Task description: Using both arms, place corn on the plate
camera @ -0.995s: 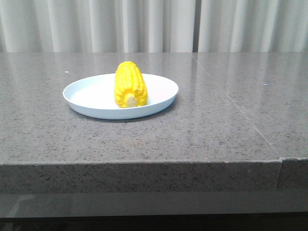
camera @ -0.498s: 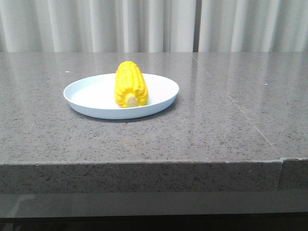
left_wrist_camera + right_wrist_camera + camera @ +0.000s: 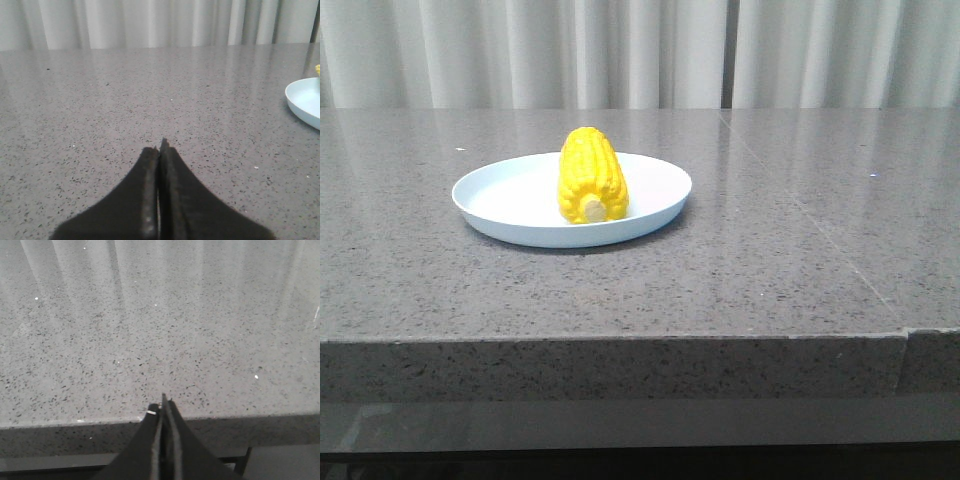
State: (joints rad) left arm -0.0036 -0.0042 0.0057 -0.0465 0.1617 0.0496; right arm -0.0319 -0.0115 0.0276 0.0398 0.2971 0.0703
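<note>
The left hand (image 3: 159, 150) was out of the front view; its wrist camera showed the two black fingers (image 3: 148, 170) pressed flat together, holding nothing, well above the speckled grey desk (image 3: 125, 100). From that camera a pale arc of the plate (image 3: 302, 102) showed well off at about 2 o'clock of the fingertips, with only a sliver of yellow at the frame's edge above it.

In the front view the plate (image 3: 490, 200) sat on the desk (image 3: 770, 260) at roughly 10 o'clock from the frame's centre, well back from the near edge. The corn (image 3: 590, 172) lay inside the plate, right of its middle, lengthwise toward the camera, its beige stub end at 6 o'clock of the cob and resting on the plate floor just behind the near rim. White curtains (image 3: 640, 50) hung behind the desk.

The right hand (image 3: 163, 407) was likewise absent from the front view. Its wrist camera showed the fingers (image 3: 172, 440) pressed together and empty, the tips over the near edge of the desk (image 3: 160, 330).
</note>
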